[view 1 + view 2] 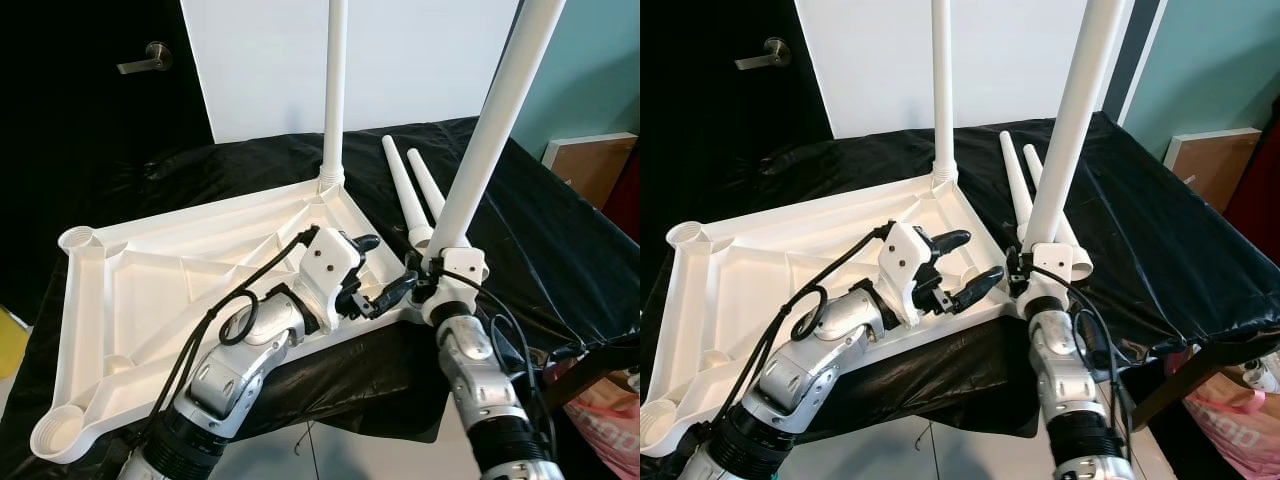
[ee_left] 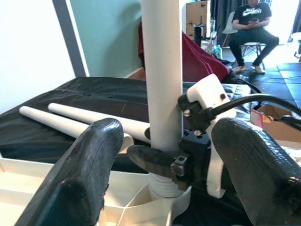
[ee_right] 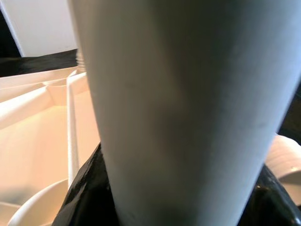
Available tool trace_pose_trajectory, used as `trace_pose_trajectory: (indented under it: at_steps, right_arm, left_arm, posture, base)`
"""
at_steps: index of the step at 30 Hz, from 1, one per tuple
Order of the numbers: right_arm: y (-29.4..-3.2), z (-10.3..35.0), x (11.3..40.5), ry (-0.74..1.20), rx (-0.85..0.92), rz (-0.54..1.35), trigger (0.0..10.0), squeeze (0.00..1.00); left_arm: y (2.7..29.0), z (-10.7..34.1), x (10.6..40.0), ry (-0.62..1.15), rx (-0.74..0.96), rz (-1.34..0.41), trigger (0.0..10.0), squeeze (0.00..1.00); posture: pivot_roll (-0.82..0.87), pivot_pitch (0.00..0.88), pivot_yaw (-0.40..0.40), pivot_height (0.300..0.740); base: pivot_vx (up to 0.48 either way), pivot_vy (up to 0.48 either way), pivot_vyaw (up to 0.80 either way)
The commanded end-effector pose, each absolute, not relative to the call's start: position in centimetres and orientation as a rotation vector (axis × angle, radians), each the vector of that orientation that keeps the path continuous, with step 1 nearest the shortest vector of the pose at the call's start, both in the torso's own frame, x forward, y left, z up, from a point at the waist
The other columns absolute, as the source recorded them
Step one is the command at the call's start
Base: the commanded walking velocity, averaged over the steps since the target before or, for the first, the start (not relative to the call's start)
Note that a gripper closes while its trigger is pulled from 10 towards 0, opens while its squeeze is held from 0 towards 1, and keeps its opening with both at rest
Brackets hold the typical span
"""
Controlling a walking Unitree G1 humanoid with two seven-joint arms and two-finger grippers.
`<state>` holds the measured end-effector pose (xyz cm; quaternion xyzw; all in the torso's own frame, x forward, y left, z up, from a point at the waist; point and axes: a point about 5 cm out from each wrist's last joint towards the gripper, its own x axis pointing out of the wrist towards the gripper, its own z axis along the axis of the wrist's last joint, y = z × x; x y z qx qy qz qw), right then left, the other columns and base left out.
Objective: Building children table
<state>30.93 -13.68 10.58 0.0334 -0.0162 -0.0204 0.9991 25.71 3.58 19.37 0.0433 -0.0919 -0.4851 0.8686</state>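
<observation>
The white table top (image 1: pixel 150 290) lies upside down on a black-draped surface. One white leg (image 1: pixel 334 90) stands upright in its far corner. A second leg (image 1: pixel 490 130) stands tilted at the near right corner, its ribbed end (image 2: pixel 164 188) in the socket. My right gripper (image 1: pixel 436 278) is shut on this leg just above the socket; in the right wrist view the leg (image 3: pixel 178 103) sits between its black fingers (image 3: pixel 82 193). My left gripper (image 1: pixel 385 268) is open just left of that corner, over the top's edge, fingers (image 2: pixel 89 165) pointing toward the leg without touching.
Two loose legs (image 1: pixel 408 195) lie side by side on the black cloth (image 1: pixel 540 250) behind the right corner. Empty sockets sit at the top's left corners (image 1: pixel 80 240) (image 1: pixel 55 430). A brown box (image 1: pixel 590 165) and pink bag (image 1: pixel 600 410) are on the right. A seated person (image 2: pixel 251 23) is far off.
</observation>
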Motion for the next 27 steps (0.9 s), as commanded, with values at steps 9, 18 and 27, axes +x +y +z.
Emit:
trace_pose_trajectory:
  at_steps: [9, 18, 27]
  right_arm:
    - [-13.6, 8.8, 29.5, 0.063, 0.122, -0.133, 10.0, 0.00]
    - [-14.0, 10.5, 30.1, -0.043, 0.036, -0.096, 10.0, 0.99]
    - [-15.2, 11.2, 29.8, -0.090, 0.010, 0.071, 10.0, 1.00]
  left_arm:
    - [3.1, 19.3, 25.3, -0.201, 0.109, -1.100, 10.0, 0.00]
    - [3.2, 19.3, 25.5, -0.201, 0.114, -1.093, 10.0, 0.00]
    - [3.0, 19.2, 25.5, -0.198, 0.115, -1.095, 10.0, 0.00]
  posture:
    - [-0.19, 0.000, 0.008, 0.740]
    - [-0.19, 0.000, 0.001, 0.740]
    - [-0.19, 0.000, 0.013, 0.740]
  base:
    - [0.000, 0.000, 0.00]
    - [0.000, 0.000, 0.00]
    - [0.000, 0.000, 0.00]
